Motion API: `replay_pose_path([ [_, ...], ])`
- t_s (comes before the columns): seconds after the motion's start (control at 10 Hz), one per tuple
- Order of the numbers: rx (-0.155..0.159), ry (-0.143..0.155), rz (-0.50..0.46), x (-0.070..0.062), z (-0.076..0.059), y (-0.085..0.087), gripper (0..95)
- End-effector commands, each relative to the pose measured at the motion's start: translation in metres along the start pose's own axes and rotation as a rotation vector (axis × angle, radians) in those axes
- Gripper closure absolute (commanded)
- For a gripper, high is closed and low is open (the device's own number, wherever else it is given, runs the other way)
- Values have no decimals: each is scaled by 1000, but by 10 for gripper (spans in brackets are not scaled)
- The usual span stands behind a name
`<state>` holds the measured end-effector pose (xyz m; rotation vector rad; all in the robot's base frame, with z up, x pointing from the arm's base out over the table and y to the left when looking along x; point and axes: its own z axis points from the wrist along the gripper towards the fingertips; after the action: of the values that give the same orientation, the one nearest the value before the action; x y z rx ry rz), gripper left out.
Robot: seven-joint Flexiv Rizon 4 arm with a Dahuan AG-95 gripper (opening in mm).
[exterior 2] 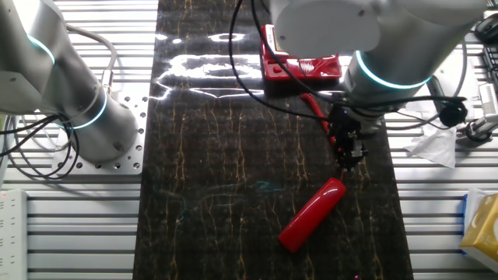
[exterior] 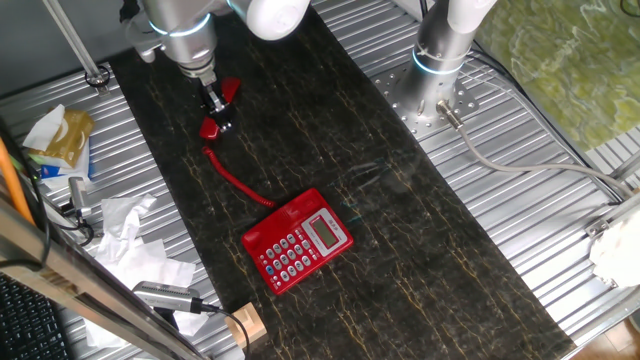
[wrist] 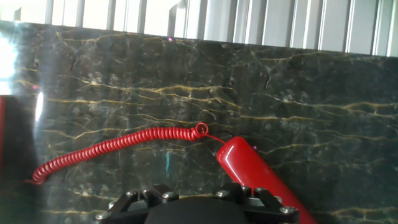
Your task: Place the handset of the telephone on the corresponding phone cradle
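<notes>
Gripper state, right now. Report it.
Gripper: partly open; it holds nothing, above the handset lying on the table.

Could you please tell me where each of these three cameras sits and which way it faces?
One fixed view: high beyond the telephone, looking down the mat at the arm and the gripper.
The other fixed view: high at the opposite end; the handset lies nearest, the arm above it.
Hand view: on the hand, looking down at the handset and the coiled cord; only the gripper's housing shows.
All three share the handset.
</notes>
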<state>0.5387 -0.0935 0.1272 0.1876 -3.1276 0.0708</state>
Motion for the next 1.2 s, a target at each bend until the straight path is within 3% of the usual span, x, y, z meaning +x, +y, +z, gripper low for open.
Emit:
replay_pose_path([
  [0.1, 19, 3, 8, -1, 0, 1, 190],
  [1.0, 27, 3, -35, -1, 0, 1, 190],
  [1.1, 24, 2, -44, -1, 0, 1, 380],
  [1.2, 23, -1, -48, -1, 2, 0, 380],
])
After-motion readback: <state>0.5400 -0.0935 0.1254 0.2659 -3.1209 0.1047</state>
